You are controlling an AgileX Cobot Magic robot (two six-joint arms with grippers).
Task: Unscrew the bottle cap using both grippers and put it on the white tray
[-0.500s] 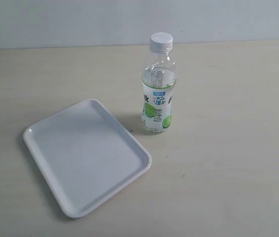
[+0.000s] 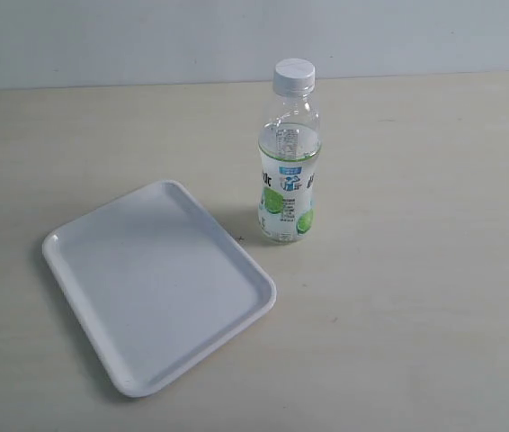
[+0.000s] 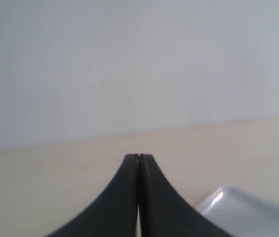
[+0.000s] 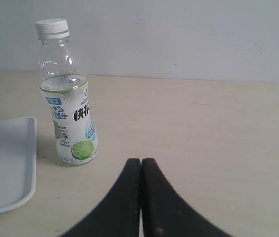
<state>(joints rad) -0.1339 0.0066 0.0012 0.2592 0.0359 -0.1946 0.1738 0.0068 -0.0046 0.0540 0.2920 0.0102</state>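
A plain pale wall (image 2: 147, 36) at the back and a light beige bench (image 2: 416, 270) across the whole scene. The bottle (image 2: 288, 171) stands upright on the bench, just beside the white tray (image 2: 156, 283), with a thin strip of bench between them. The bottle cap (image 2: 293, 76) sits on the bottle's neck, ribbed side showing. The tray lies flat, turned at an angle to the wall line.

Both claws show only in their own wrist views, and only in part. The left claw (image 3: 138, 157) has its two black fingers pressed tip to tip with nothing between them. Their lower parts flare out and are cut off at the picture's edge. That view is soft. One rounded pale corner of the tray shows beyond the fingers, too blurred for any detail.

The right claw (image 4: 141, 160) is the same: fingers closed flat together, gripping nothing, their bases cropped. It sits well apart from the bottle, which shows whole here, lime slice on the label. The tray is sliced off by the frame, with only two corners and its rim showing. The label's small print is too fine to read.
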